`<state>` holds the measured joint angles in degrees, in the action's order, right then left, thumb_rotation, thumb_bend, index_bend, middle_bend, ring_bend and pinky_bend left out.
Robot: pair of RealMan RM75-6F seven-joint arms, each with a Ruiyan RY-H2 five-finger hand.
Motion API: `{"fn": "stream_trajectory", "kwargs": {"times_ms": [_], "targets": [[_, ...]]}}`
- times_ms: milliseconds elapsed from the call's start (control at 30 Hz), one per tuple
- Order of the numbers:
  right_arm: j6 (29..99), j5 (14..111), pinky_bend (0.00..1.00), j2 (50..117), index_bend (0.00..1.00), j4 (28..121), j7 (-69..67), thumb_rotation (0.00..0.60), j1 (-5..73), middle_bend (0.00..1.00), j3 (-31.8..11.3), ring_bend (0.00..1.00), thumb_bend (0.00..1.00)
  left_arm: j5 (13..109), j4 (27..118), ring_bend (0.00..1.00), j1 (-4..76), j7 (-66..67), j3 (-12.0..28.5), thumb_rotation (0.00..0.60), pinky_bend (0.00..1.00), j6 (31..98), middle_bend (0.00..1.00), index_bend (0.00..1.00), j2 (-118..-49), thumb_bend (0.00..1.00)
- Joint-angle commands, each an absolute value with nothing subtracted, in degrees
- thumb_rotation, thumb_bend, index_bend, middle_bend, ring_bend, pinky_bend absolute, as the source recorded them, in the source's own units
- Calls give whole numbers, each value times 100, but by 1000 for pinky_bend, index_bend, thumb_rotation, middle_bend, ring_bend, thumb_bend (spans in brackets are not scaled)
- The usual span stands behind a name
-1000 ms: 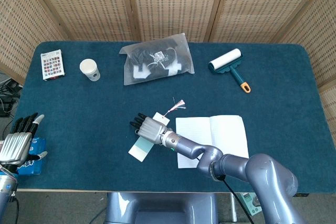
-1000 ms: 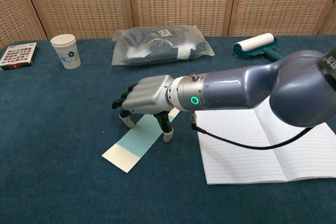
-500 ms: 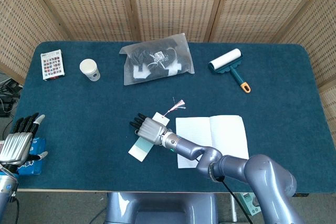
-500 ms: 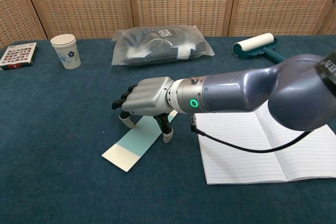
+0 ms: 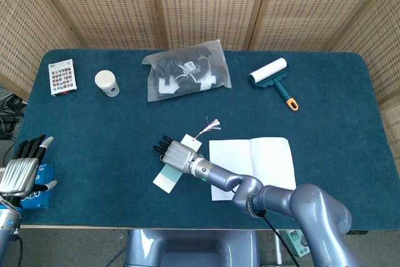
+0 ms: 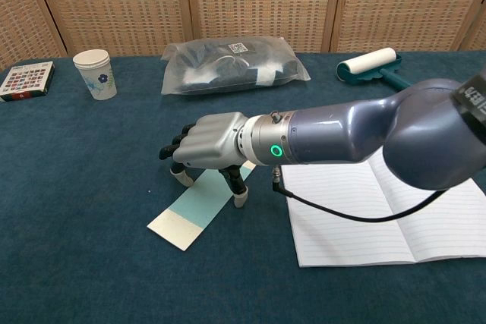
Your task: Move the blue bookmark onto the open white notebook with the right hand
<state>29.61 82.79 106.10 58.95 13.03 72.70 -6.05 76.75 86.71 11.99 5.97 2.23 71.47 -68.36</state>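
Observation:
The blue bookmark (image 5: pixel 167 178) (image 6: pixel 194 206) lies flat on the blue tablecloth, left of the open white notebook (image 5: pixel 262 161) (image 6: pixel 380 210). Its pale end points to the near left and its tassel (image 5: pixel 211 124) trails off at the far end. My right hand (image 5: pixel 175 153) (image 6: pixel 209 146) arches over the bookmark's middle, fingers pointing down. The fingertips (image 6: pixel 180 177) stand at the strip's left edge and the thumb (image 6: pixel 240 197) at its right edge. The bookmark is not lifted. My left hand (image 5: pixel 22 168) hangs at the table's near left corner, fingers spread, holding nothing.
A clear plastic bag of dark items (image 5: pixel 186 74) lies at the back centre. A paper cup (image 5: pixel 107 83) and a patterned card box (image 5: pixel 62 77) stand at the back left, a lint roller (image 5: pixel 272 78) at the back right. A blue packet (image 5: pixel 37 187) sits under my left hand.
My right hand has edged slightly left over the bookmark. The bookmark and the left hand have not moved.

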Motion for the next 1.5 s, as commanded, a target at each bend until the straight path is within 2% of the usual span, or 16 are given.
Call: {"fn": "stream_trajectory", "kwargs": {"times_ms": [33,100,267,333,867,1500], "targets": [[2950,8269,41,10621,177,5887,1319,600,7271,0,-597,0,169,7681,8670,0,1200,595,222,600,0,7149,0,0,-6839,46],[2944,8265,48,10629,202,5882,1334,600,7272,0,-590,0,169,7685,8670,0,1200,595,217,600,0,7148,0,0,-6837,46],[3071,8314,117,10670,452,5885,1320,600,7239,0,-578,0,172,7681,8671,0,1202,594,217,600,0,7143,0,0,-6837,47],[3185,8390,130,10691,480,5881,1272,600,7219,0,-563,0,175,7683,8674,0,1203,596,214,600,0,7141,0,0,-6835,47],[3428,8662,136,10587,503,5910,1067,600,7240,8,-526,0,183,7717,8698,0,1200,592,204,600,0,7167,0,0,-6827,46],[3639,8258,128,9811,501,6672,1900,600,6846,7,-529,0,183,7805,8759,0,1194,684,157,600,0,7214,0,0,-6836,46]]}}
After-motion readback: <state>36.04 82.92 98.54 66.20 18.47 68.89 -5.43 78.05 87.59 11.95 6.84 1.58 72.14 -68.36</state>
